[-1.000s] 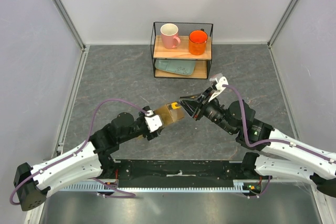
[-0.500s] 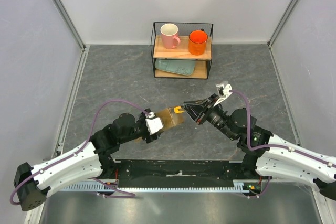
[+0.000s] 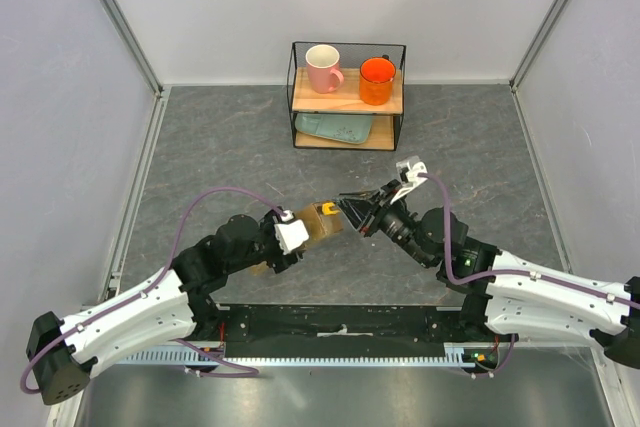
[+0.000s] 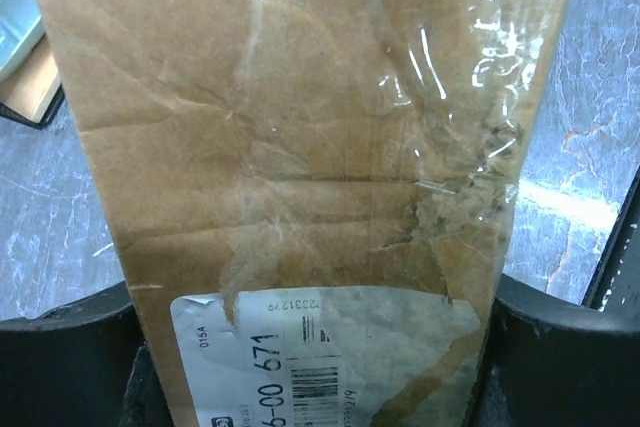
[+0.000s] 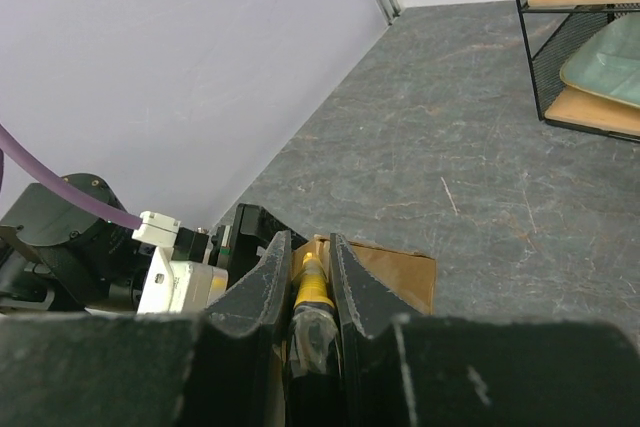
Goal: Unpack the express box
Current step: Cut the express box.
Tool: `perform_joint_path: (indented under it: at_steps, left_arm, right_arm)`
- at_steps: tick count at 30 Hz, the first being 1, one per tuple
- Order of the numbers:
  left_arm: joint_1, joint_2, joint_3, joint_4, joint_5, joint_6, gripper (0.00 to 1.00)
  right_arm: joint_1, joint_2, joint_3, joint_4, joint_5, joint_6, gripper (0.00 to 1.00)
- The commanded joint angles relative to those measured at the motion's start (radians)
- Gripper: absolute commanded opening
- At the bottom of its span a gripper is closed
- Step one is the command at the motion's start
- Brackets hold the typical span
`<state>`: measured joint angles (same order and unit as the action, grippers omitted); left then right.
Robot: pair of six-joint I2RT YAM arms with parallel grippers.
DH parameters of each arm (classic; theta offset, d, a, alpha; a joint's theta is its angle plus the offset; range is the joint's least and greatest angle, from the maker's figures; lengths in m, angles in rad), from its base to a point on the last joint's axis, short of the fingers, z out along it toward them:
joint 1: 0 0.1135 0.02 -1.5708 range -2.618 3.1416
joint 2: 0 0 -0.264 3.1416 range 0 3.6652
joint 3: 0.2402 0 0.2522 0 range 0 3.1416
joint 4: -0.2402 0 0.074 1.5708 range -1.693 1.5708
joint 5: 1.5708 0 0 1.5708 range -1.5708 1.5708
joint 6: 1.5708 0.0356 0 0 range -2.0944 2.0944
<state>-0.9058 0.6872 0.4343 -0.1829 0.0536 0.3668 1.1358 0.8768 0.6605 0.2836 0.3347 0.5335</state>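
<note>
Left tool (image 4: 315, 352) clenched across express box (image 3: 325, 224), just below centre of the top view. Torn white label (image 4: 330, 362) at the bottom of the left wrist view reads "015A" and "6-00 671". Right tool (image 5: 306, 247) pinches yellow utility knife (image 5: 311, 285), tip at the box's end; contact unclear.

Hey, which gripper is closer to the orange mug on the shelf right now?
Right. The right gripper, clamping a yellow utility knife, sits below the orange mug in the top view; the left gripper, holding the express box, is lower and further left.
</note>
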Motion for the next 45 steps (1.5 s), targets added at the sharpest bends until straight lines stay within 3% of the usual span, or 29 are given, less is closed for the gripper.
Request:
perform_joint_path:
  at_steps: [1, 13, 45]
  left_arm:
    - [-0.008, -0.028, 0.038, 0.246, 0.049, -0.026, 0.02]
    - [0.002, -0.037, 0.026, 0.252, -0.004, -0.051, 0.02]
    - [0.025, -0.055, -0.006, 0.318, -0.118, -0.057, 0.02]
  right_arm:
    - [0.059, 0.060, 0.013, -0.136, -0.068, -0.004, 0.00]
    - [0.192, 0.010, 0.033, -0.353, 0.081, -0.018, 0.00]
    - [0.380, -0.157, -0.044, -0.466, 0.268, 0.226, 0.00]
